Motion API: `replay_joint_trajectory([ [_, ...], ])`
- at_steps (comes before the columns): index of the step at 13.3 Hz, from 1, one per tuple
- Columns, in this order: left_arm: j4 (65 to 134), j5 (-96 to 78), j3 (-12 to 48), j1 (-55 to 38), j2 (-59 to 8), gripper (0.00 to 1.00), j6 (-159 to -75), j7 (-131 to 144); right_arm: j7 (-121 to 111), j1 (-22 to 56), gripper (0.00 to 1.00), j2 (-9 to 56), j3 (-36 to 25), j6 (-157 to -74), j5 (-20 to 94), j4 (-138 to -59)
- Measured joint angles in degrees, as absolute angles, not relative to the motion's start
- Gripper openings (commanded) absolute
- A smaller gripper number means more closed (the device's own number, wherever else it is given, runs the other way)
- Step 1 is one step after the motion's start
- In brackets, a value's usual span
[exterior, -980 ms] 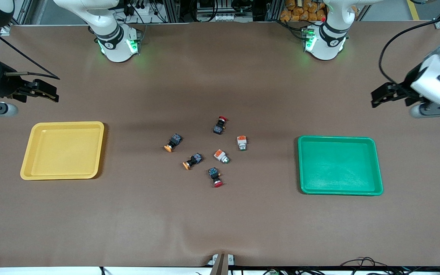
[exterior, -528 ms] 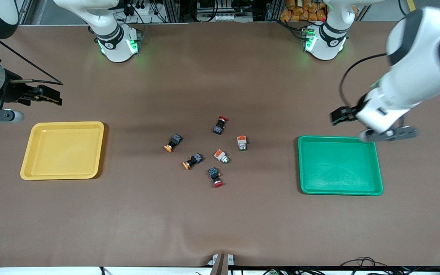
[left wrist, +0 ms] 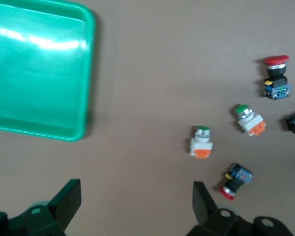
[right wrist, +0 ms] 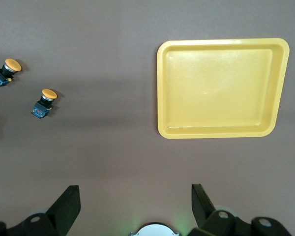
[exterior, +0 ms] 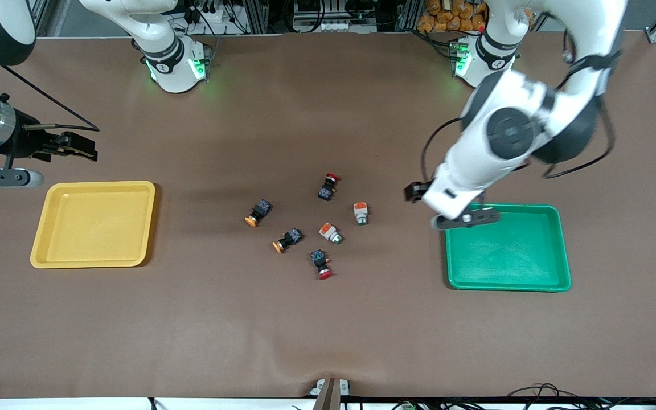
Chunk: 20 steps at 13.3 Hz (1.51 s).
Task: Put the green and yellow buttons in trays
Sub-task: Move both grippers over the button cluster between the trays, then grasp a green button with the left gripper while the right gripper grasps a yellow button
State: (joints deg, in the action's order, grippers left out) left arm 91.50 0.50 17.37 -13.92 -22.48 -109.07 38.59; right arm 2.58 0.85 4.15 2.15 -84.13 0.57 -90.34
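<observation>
Two green-capped buttons (exterior: pixel 360 212) (exterior: pixel 330 232) and two yellow-capped buttons (exterior: pixel 258 212) (exterior: pixel 287 240) lie loose mid-table, between the yellow tray (exterior: pixel 40 239) and the green tray (exterior: pixel 507 250). Both trays hold nothing. My left gripper (exterior: pixel 411 193) hangs open over bare table between the green tray's corner and the buttons. In the left wrist view the left gripper (left wrist: pixel 136 196) has nothing between its fingers, with the green buttons (left wrist: pixel 201 142) (left wrist: pixel 249 119) a little ahead. My right gripper (exterior: pixel 86 149) is open over bare table by the yellow tray's edge that faces the bases; the right gripper (right wrist: pixel 136 201) sees the yellow buttons (right wrist: pixel 6 72) (right wrist: pixel 44 103).
Two red-capped switches (exterior: pixel 328 187) (exterior: pixel 322 263) lie among the buttons, one farther from the front camera, one nearer. The right arm's base (exterior: pixel 174 65) and the left arm's base (exterior: pixel 482 62) stand at the table's back edge.
The left arm has swung in from its end of the table to the green tray's corner beside the buttons. The right gripper has crept slightly toward the middle. Buttons and trays have not moved.
</observation>
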Motion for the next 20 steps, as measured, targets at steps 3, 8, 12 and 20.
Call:
replay_joint_trajectory([
  [3,91.5,4.4,17.4,-18.1,-28.1,1.0,-115.5,45.6,2.6,1.2,1.0,5.3,2.2,-85.8,0.6,-90.0],
  [8,91.5,5.5,17.4,-21.5,-35.9,1.0,-125.0,47.7,3.1,2.1,1.0,6.8,2.3,-87.0,1.2,-89.8],
  [12,91.4,5.6,17.4,-23.0,-39.9,1.0,-126.3,47.7,11.7,2.7,1.0,12.0,2.4,-92.6,7.7,-90.4],
  [20,91.4,5.6,17.3,-24.7,-44.2,0.93,-130.4,47.9,40.7,14.6,1.0,22.0,2.7,-108.6,8.5,-92.7],
])
